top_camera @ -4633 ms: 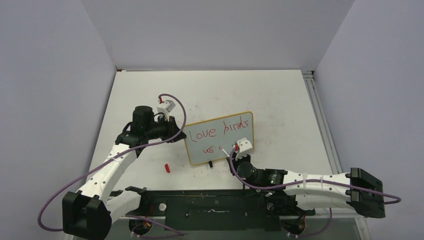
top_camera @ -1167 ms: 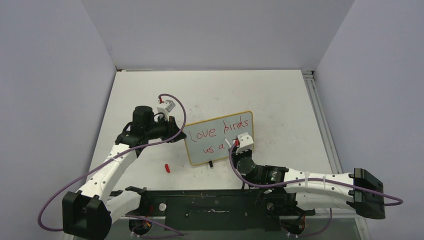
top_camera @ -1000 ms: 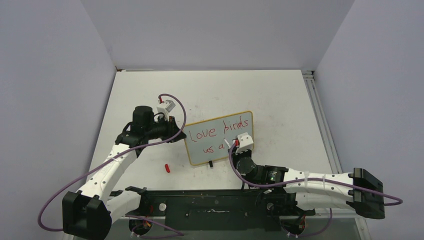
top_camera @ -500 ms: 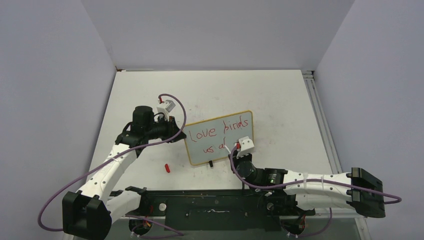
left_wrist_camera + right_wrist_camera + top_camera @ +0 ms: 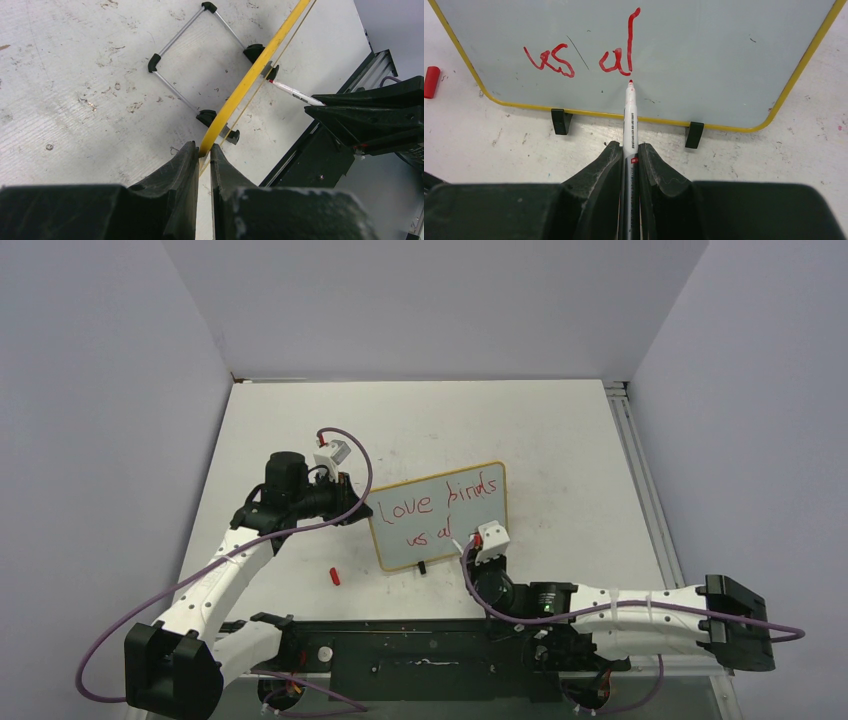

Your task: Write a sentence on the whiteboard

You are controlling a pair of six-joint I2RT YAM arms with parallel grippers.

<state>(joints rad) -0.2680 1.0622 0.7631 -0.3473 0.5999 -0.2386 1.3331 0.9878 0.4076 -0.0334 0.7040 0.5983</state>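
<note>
The whiteboard (image 5: pixel 440 480) stands tilted on the table, its thin yellow-tan frame on two black feet. Red writing on it reads "love birds" (image 5: pixel 440 498) above "vs al" (image 5: pixel 433 538). My left gripper (image 5: pixel 352 502) is shut on the board's left edge, with the frame (image 5: pixel 255 70) pinched between its fingers (image 5: pixel 202 150). My right gripper (image 5: pixel 470 552) is shut on a white marker (image 5: pixel 630 120). The marker's red tip is just off the board, near the lower end of the "l" stroke in "vs al" (image 5: pixel 614 55).
A red marker cap (image 5: pixel 336 576) lies on the table left of the board's near corner; it also shows in the right wrist view (image 5: pixel 430 81). A wire stand (image 5: pixel 185 60) props the board from behind. The black base rail (image 5: pixel 420 650) runs along the near edge.
The lower line has grown from "vs c" to "vs al". My right gripper moved up the board, then back down towards me with the marker. The left arm has not moved.
</note>
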